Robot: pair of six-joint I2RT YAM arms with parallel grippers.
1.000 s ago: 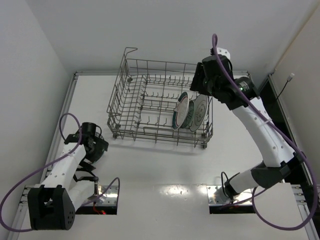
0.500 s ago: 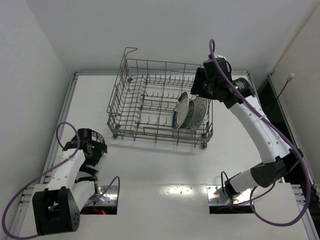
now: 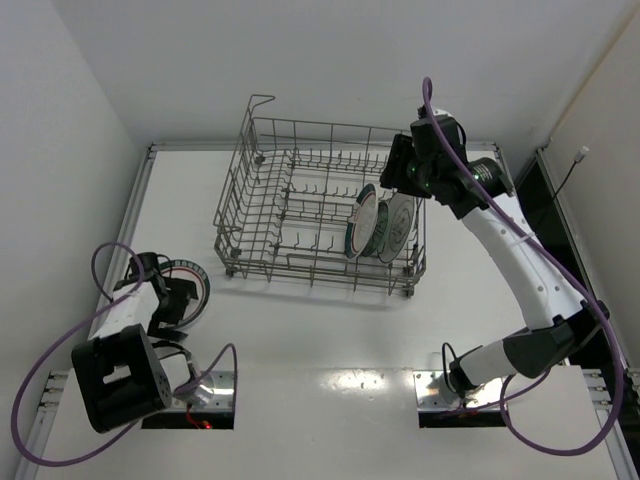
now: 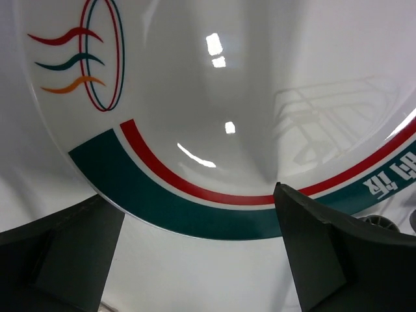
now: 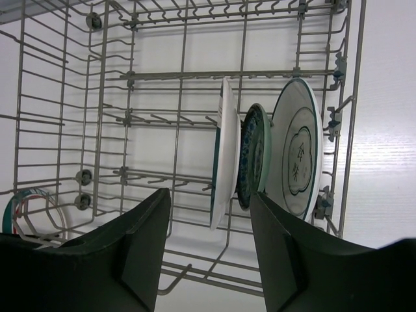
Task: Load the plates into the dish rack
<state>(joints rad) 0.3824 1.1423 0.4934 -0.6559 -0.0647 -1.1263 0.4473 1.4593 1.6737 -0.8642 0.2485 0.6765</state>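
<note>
Last plate: the large round white plate with green-and-red rim bands (image 3: 190, 281) lies flat on the white surface (image 3: 320, 330), just beside the rack, off its near left corner, not yet loaded.
Loaded plates: a second white green-rimmed plate (image 5: 224, 149), a smaller teal patterned plate (image 5: 251, 156) and a pale grey patterned plate (image 5: 296, 153) are stood on edge between the tines at the rack's right end, just beside one another. Their places match those of a second ago.
Dish rack: the large rectangular grey wire basket (image 3: 300, 215) has not been shifted. The rows left of the three plates are unfilled.
Left claw: the left claw (image 4: 198, 198) is spread wide and holds nothing. Over the last second the claw has been lowered and turned, so the plate's rim, hidden under it before, is now uncovered. In the wrist view the rim band is seen between the two fingers. Contact cannot be told.
Right claw: the right claw (image 5: 209, 195) is released and empty above the rack's right end, in about the same place as before.
Meaning for the task: three of four plates are judged done. The left claw appears lined up for a rim grasp. A glazed rim lying flat may be hard to pinch and could slip.
</note>
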